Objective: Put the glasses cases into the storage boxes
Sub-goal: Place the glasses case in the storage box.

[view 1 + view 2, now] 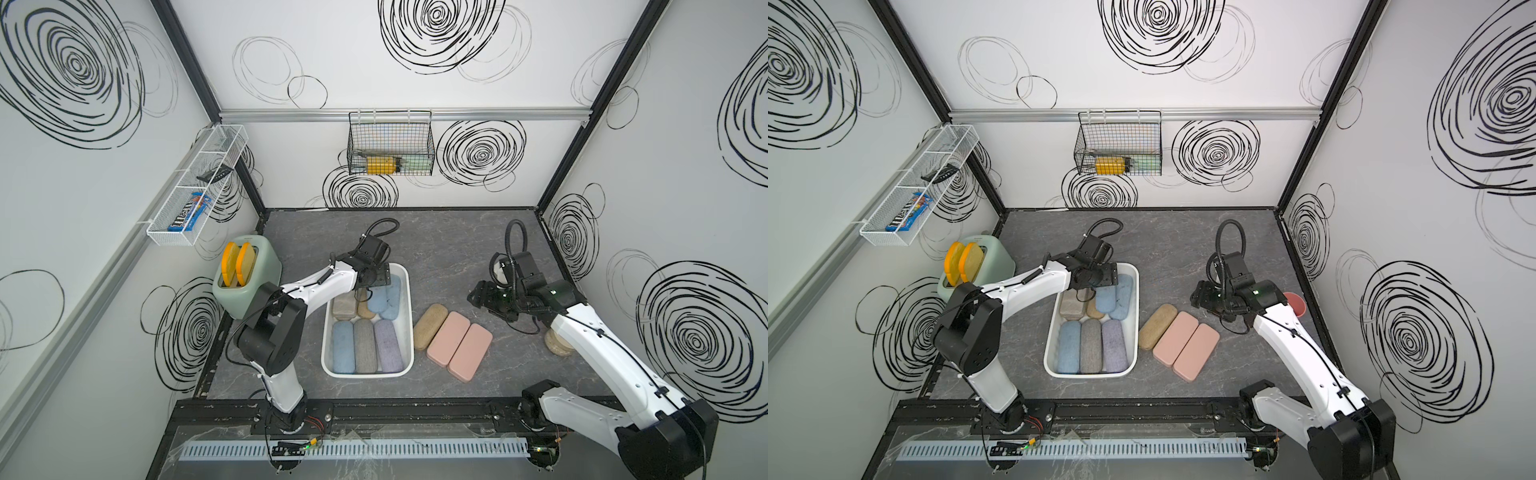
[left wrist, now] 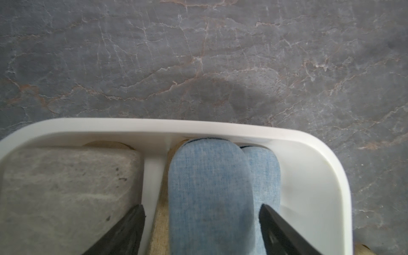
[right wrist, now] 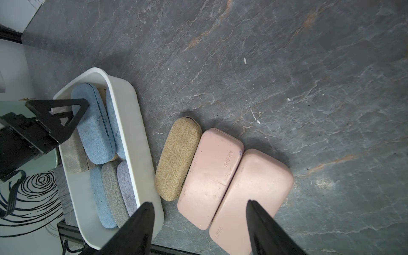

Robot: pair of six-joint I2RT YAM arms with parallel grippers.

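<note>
While poised over the far end of the white storage box (image 1: 365, 374), grips nothing with the left hand (image 2: 202, 206): black fingers (image 2: 130, 227) spread apart, either side of the upper blue case (image 2: 209, 194) in the box, with a strip of white floor and tan cloth showing between one finger and the case. At the other finger, cannot tell whether touching or just clear.

Beside that case, toward the box's right wall, a second blue case (image 1: 392, 301), tilted against the wall. To the other side, a buried tan case (image 1: 365, 309), mostly covered, then a flat grey-beige case (image 1: 344, 306). Across the near end of the box, side by side and lying flat: a near blue case (image 1: 343, 347), a grey case (image 1: 365, 345), a lilac case (image 1: 387, 345).

Outside the box, on the grey marbled tabletop (image 1: 436, 249) just to its right, three more in a slanted, touching row: a loose tan case (image 1: 430, 326), a first pink case (image 1: 448, 338), an outer pink case (image 1: 470, 352).

Above the tabletop, to the right of that row and a little farther back, the right hand (image 3: 199, 202), fingers wide apart with nothing between them, looking down on both pink cases in the right wrist view.

Under the right arm, pale beige rounded things (image 1: 559, 345), too hidden to name.
</note>
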